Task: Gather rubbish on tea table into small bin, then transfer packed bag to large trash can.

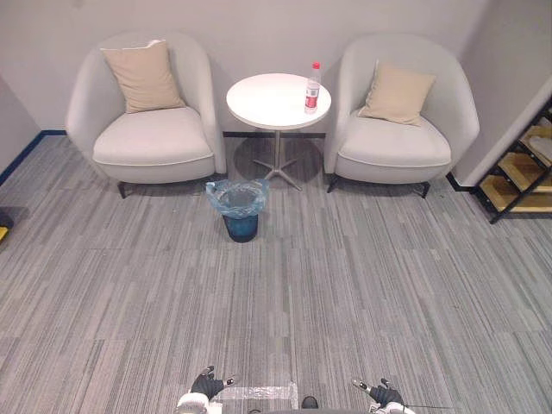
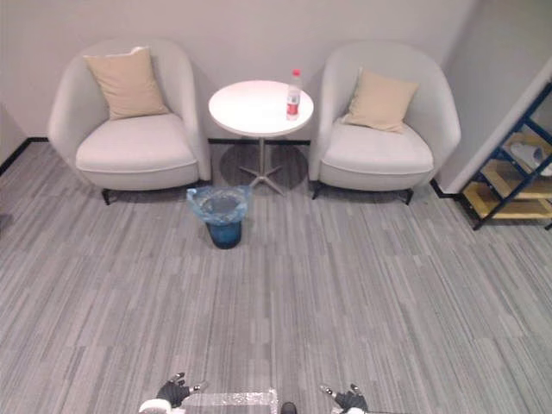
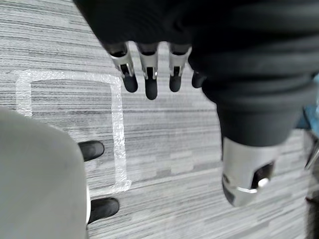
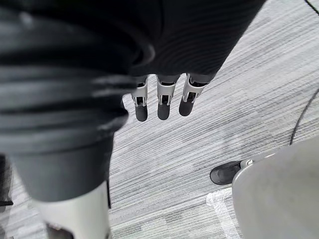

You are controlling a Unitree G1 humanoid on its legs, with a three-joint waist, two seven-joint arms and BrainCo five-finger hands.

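While both hands hang low over the grey carpet [image 1: 388, 285], nothing is held. The left hand [image 3: 148, 74] is seen with its fingers straight and slack, and the right hand [image 4: 164, 97] is seen the same way. Both are well apart from the furniture ahead.

The one piece of rubbish that can be made out is a plastic bottle [image 1: 312, 88] with a red cap and a red label. It stands upright near the right edge of the round white tea table [image 1: 267, 103]. The bottle is judged to be light, smooth and somewhat slippery, with thin walls that would give under a hard squeeze. How much liquid is in it cannot be told. A hold around the labelled middle is advised, with fingers on one side and thumb on the other. The narrow neck offers less surface, and a tall bottle is easily tipped by a push high up.

The small blue bin [image 1: 241, 227] stands on the carpet just in front of the table's foot. It is lined with a pale blue plastic bag [image 1: 226, 200] whose edge is folded out over the rim. Nothing can be made out inside it. The bag is judged to be thin, soft and easily torn, and is best gathered at its rim.

The table is flanked by two pale armchairs [image 1: 151, 147] [image 1: 392, 151], each with a beige cushion [image 1: 144, 76] [image 1: 397, 93].
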